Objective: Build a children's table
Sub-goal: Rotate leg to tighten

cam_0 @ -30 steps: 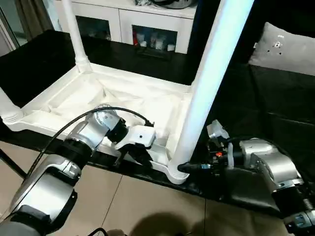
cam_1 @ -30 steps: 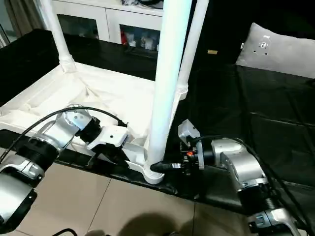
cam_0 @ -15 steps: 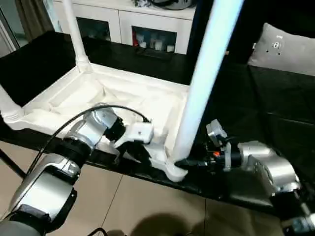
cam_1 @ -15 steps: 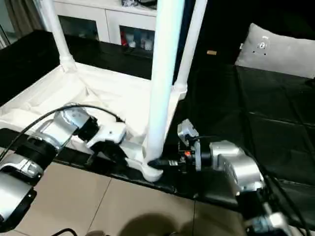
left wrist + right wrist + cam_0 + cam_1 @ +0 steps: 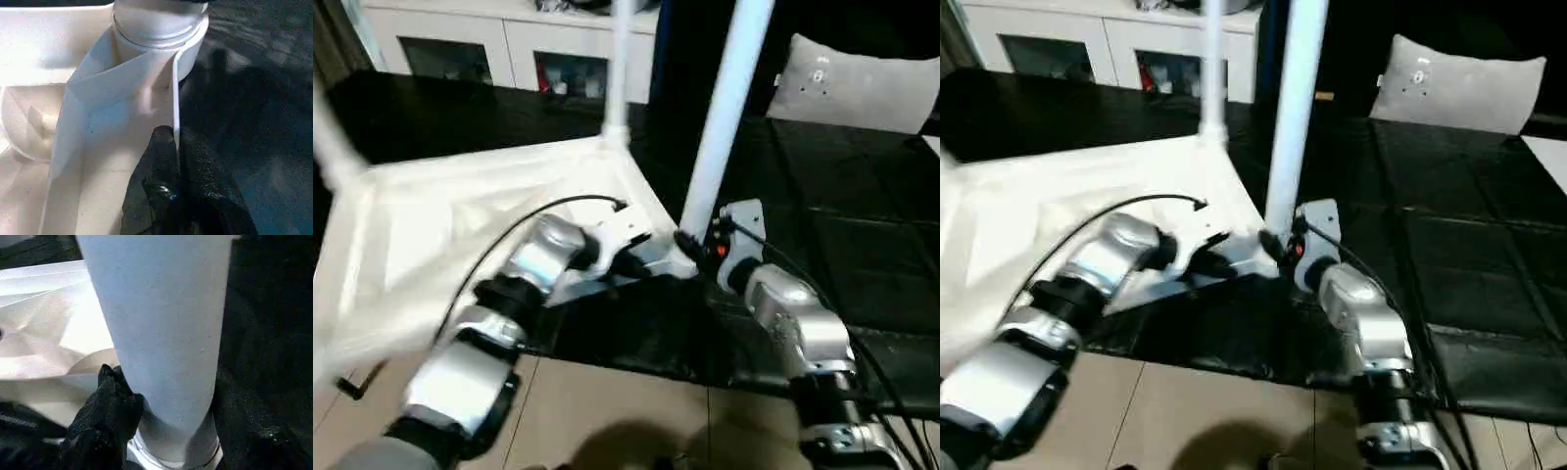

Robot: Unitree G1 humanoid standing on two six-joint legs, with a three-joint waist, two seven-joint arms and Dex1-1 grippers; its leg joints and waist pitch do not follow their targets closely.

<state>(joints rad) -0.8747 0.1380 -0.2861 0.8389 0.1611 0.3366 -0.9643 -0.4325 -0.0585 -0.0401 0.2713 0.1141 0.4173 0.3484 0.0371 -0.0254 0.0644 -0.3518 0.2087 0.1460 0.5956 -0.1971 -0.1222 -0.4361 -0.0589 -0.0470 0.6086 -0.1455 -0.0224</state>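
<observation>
The children's table lies upside down on a black mat, its white ribbed top [image 5: 460, 215] blurred and turned at an angle. Next to both grippers, a long white leg [image 5: 724, 108] stands in the near corner socket [image 5: 156, 29]. Another leg [image 5: 619, 69] rises at the far corner and a third [image 5: 333, 147] at the left. My left gripper [image 5: 175, 147] is shut on the top's thin rim just beside that socket. My right gripper [image 5: 690, 245] sits at the base of the near leg, one black finger [image 5: 112, 401] pressed against it and the other hidden behind it.
A grey-white pillow [image 5: 857, 83] lies at the back right on the black mat [image 5: 832, 196]. A white cabinet with glass doors [image 5: 509, 49] stands behind. Beige floor tiles [image 5: 607, 411] run along the mat's front edge, and the top's left end reaches out over them.
The view has shifted. The table top has swung round on the mat, its held corner moving away from the front edge, and both grippers have gone with it, keeping their holds.
</observation>
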